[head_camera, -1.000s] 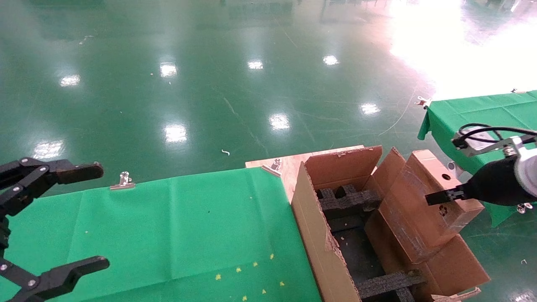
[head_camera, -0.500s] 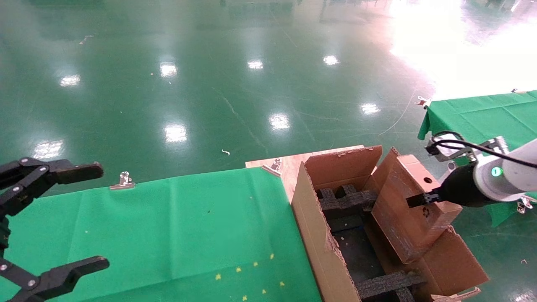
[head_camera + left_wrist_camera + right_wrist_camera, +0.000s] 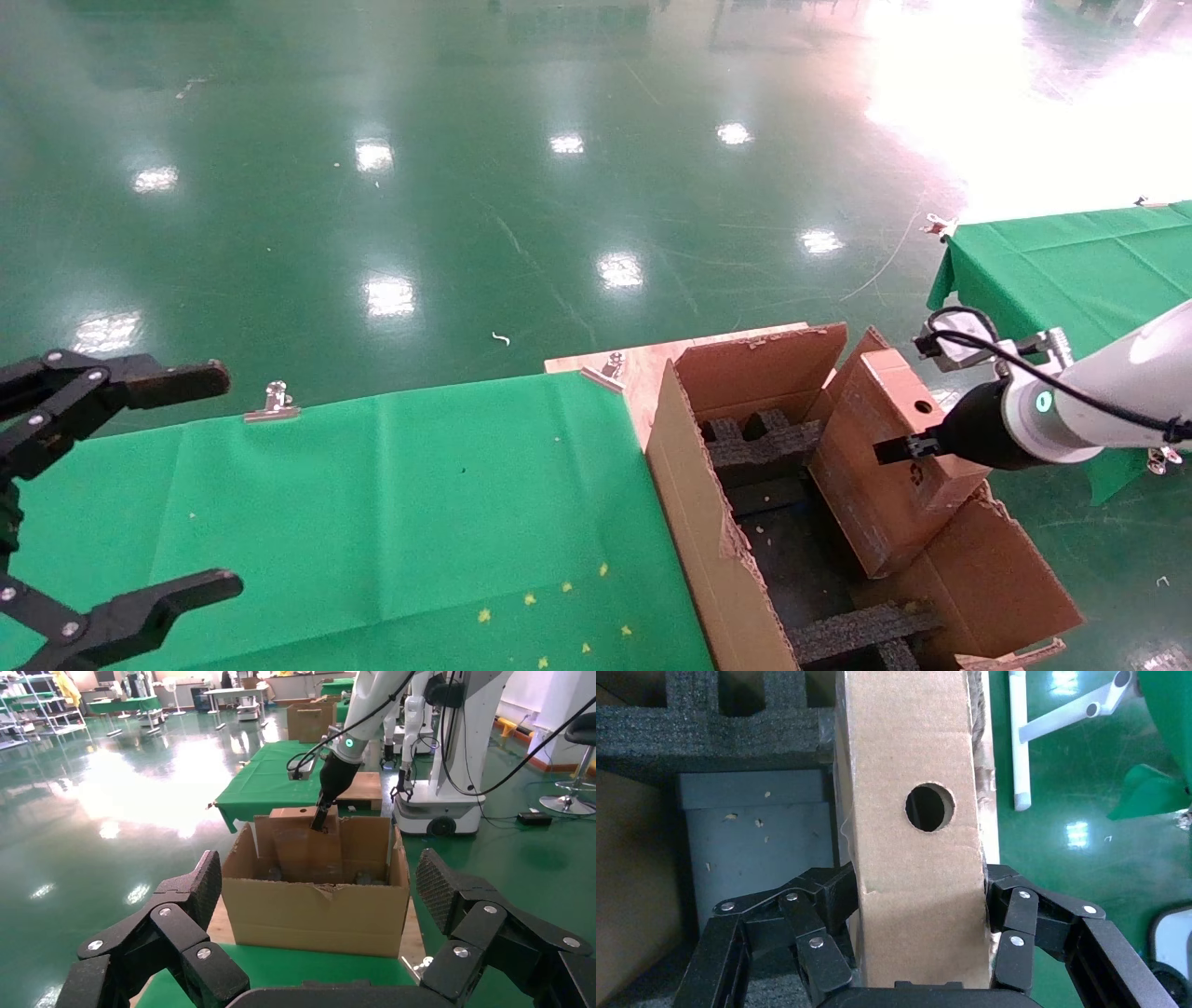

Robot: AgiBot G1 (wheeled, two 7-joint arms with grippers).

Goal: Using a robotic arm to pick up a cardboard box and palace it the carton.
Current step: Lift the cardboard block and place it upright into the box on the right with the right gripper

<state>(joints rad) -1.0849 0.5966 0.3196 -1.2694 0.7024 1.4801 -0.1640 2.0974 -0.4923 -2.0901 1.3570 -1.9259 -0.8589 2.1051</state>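
- Head view: right gripper [image 3: 901, 450] of the robotic arm [image 3: 1099, 396] clamped on the cardboard box [image 3: 885, 466]; box tilted, lower end inside the carton [image 3: 694, 503], near its right wall.
- Right wrist view: fingers [image 3: 831, 903] press both sides of box, round hole [image 3: 929, 807] facing cam; black foam inserts [image 3: 701, 727] beside it.
- Left gripper [image 3: 112, 485]: jaws wide apart, parked over green cloth [image 3: 391, 503] at left.
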